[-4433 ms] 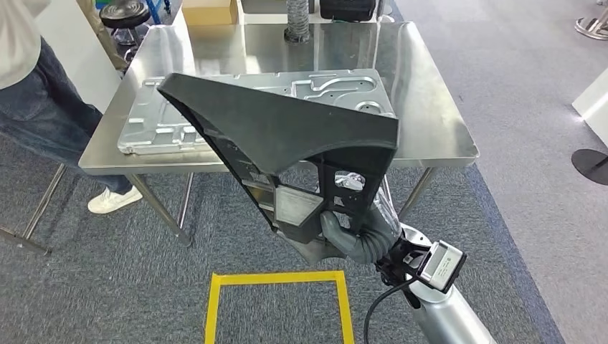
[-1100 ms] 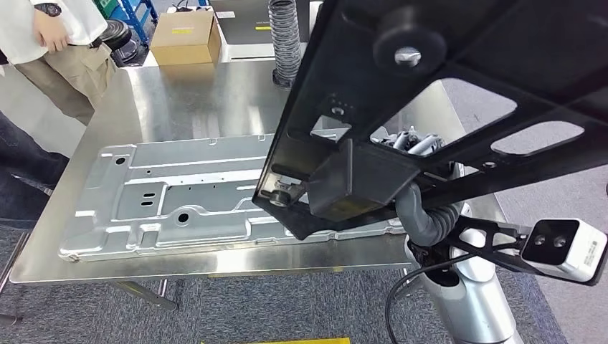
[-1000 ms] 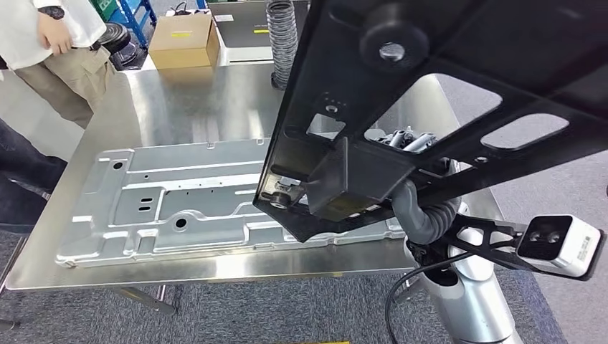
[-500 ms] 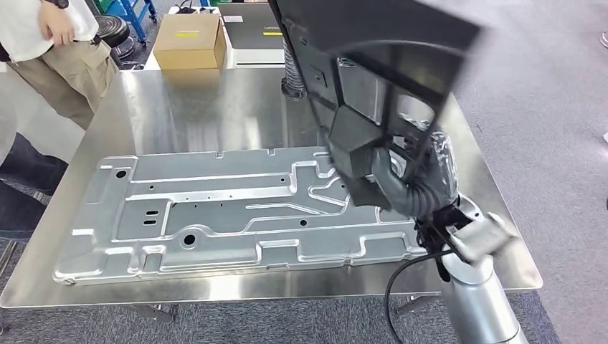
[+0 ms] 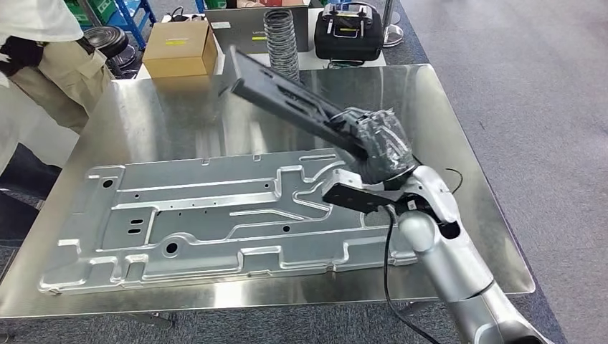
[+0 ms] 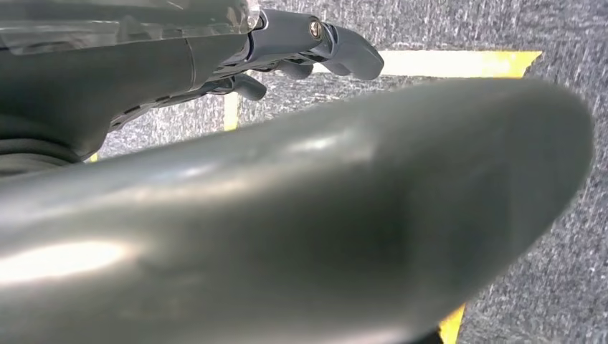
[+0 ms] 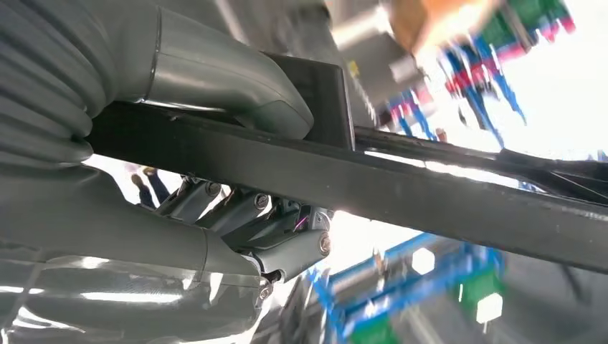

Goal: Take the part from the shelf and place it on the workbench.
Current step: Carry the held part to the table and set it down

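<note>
The part [image 5: 287, 97] is a flat black plastic frame. My right hand [image 5: 380, 147] grips it by one end, above the right half of the steel workbench [image 5: 179, 122]. From the hand the part slants up and away toward the far left, clear of the tabletop. In the right wrist view the thumb [image 7: 215, 79] lies over a black bar of the part [image 7: 444, 193] and the darker fingers curl under it. My left hand [image 6: 301, 43] hangs over grey carpet and holds nothing.
A large stamped metal plate [image 5: 201, 215] covers most of the near half of the workbench. A cardboard box [image 5: 179, 46], a ribbed hose [image 5: 281, 36] and a black case [image 5: 348, 32] stand at the far edge. A person [image 5: 43, 64] stands at the far left corner.
The right arm has reached forward and swung the part down from close before the camera to a low slant over the bench. The head view has shifted too.
</note>
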Motion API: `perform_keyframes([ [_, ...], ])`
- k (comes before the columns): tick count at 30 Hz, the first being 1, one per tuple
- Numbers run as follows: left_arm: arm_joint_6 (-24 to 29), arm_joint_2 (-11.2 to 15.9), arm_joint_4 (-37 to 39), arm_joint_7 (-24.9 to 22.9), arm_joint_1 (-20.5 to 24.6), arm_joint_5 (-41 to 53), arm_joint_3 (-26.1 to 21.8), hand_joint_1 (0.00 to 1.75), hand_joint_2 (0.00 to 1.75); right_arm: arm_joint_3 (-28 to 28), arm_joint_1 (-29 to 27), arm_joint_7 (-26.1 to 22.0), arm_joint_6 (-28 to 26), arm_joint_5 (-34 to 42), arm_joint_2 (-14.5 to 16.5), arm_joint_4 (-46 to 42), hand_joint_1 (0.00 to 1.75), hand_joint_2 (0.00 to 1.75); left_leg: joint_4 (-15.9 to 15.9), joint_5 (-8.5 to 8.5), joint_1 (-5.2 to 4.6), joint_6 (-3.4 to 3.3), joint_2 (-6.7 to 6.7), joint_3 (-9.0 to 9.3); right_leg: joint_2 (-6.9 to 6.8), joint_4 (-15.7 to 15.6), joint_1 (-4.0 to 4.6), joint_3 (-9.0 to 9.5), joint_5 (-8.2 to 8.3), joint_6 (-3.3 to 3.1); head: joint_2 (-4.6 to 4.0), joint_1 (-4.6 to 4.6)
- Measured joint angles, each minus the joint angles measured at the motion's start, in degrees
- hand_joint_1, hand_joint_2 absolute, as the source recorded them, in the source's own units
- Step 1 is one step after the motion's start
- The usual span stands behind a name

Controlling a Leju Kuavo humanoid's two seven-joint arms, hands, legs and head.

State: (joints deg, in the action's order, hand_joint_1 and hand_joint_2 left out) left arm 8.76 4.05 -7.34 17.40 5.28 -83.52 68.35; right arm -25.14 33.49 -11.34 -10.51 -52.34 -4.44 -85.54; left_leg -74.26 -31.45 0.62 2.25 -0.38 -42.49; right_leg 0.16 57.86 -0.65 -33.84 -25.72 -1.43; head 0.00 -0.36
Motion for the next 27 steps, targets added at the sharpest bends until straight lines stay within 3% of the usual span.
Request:
perform_keyframes([
  [1,0.00,0.00,0.00,-0.03,0.01,0.00,0.07,0.00,0.00,-1.52,0.56,0.38,0.30,-1.19,0.41,1.47,1.75,1.75,2.36,1.82,0.00,-0.14,0.00,0.92,0.05,0.01,0.07,0.20,-0.13,-0.01,0.00,0.01],
  [3,0.00,0.04,0.00,-0.07,0.08,0.00,0.16,0.00,0.00,-4.63,2.05,0.82,0.96,-2.93,1.49,4.32,1.75,1.75,10.63,5.96,-0.09,-0.71,0.03,4.75,0.15,0.01,0.21,0.66,-0.47,0.11,0.00,0.03],
  [5,0.00,0.09,0.00,-0.01,0.22,0.00,0.21,0.00,0.00,-7.81,3.98,0.86,1.94,-3.70,2.79,7.24,1.75,1.75,15.98,7.57,-0.40,-1.31,0.02,7.25,0.25,0.04,0.34,0.72,-0.65,0.49,0.00,0.05],
  [8,-0.04,0.08,0.00,0.16,0.23,0.00,0.26,0.00,0.00,-12.85,6.82,0.92,3.53,-3.74,5.01,11.58,1.75,1.75,17.00,7.53,-0.44,-1.99,-0.02,7.62,0.25,-0.12,0.40,0.70,-0.79,1.35,0.00,0.04],
  [10,-0.14,0.05,0.00,0.29,0.25,0.00,0.31,0.00,0.00,-15.79,8.93,1.08,4.71,-3.12,6.41,13.97,1.75,1.75,17.64,7.76,-0.10,-2.57,0.02,8.03,0.17,1.72,0.44,0.01,-2.13,1.89,0.00,0.18],
  [13,-0.32,0.03,0.00,0.39,0.36,0.00,0.34,0.00,0.00,-19.37,11.62,1.46,6.51,-2.44,8.08,17.29,1.75,1.75,17.81,7.73,-0.02,-3.03,0.06,8.22,0.12,12.41,0.30,-5.30,-6.85,2.38,0.00,0.39],
  [14,-0.37,0.03,0.00,0.41,0.34,0.00,0.34,0.00,0.00,-20.36,12.12,1.64,7.10,-2.32,8.50,18.35,1.75,1.75,17.73,7.64,-0.02,-3.08,0.01,8.22,0.12,15.49,0.26,-7.03,-7.58,2.47,0.00,0.39],
  [15,-0.40,0.03,0.00,0.43,0.28,0.00,0.35,0.00,0.00,-21.20,12.50,1.84,7.68,-2.19,8.86,19.33,1.75,1.75,17.62,7.54,-0.02,-3.08,-0.06,8.24,0.12,16.61,0.22,-7.88,-7.24,2.50,0.00,0.41],
  [16,-0.46,0.03,0.00,0.46,0.21,0.00,0.35,0.00,0.00,-21.92,12.87,2.08,8.26,-2.01,9.24,20.25,1.75,1.75,17.46,7.42,-0.02,-3.02,-0.15,8.26,0.11,15.32,0.18,-7.60,-5.80,2.44,0.00,0.41],
  [18,-0.67,-0.01,0.00,0.56,0.14,0.00,0.35,0.00,0.00,-23.23,13.98,2.50,9.65,-1.50,10.21,22.20,1.75,1.75,17.05,7.06,-0.03,-2.73,-0.26,8.25,0.09,7.82,0.21,-4.58,-1.61,2.00,-0.01,0.41],
  [20,-0.90,-0.04,0.00,0.68,0.18,0.00,0.34,0.00,0.00,-24.53,15.35,2.82,11.01,-1.04,11.38,24.48,1.75,1.75,16.57,6.69,-0.19,-2.22,-0.26,8.06,0.06,1.77,0.46,-2.09,0.62,1.46,-0.01,0.37],
  [24,-1.65,-0.08,-0.01,1.28,0.12,0.00,0.35,0.00,0.00,-26.42,16.67,3.32,12.81,0.03,13.32,29.37,1.75,1.75,16.31,6.22,-0.16,-1.03,-0.17,7.94,0.09,0.15,0.56,-1.38,0.91,0.36,0.00,0.35],
  [25,-1.91,-0.10,-0.01,1.53,0.12,0.00,0.36,0.00,0.00,-26.85,17.04,3.36,13.11,0.40,13.89,30.84,1.75,1.75,15.13,5.39,-0.08,-0.73,-0.13,7.47,0.06,-0.14,0.44,-1.18,1.03,0.05,0.00,0.32],
  [27,-2.38,-0.11,-0.01,1.97,0.13,0.00,0.37,0.00,0.00,-27.68,17.81,3.38,13.56,0.93,14.99,33.76,1.75,1.75,9.34,2.26,0.10,-0.19,-0.03,4.89,-0.01,-0.46,0.31,-0.89,1.12,-0.34,0.00,0.20],
])
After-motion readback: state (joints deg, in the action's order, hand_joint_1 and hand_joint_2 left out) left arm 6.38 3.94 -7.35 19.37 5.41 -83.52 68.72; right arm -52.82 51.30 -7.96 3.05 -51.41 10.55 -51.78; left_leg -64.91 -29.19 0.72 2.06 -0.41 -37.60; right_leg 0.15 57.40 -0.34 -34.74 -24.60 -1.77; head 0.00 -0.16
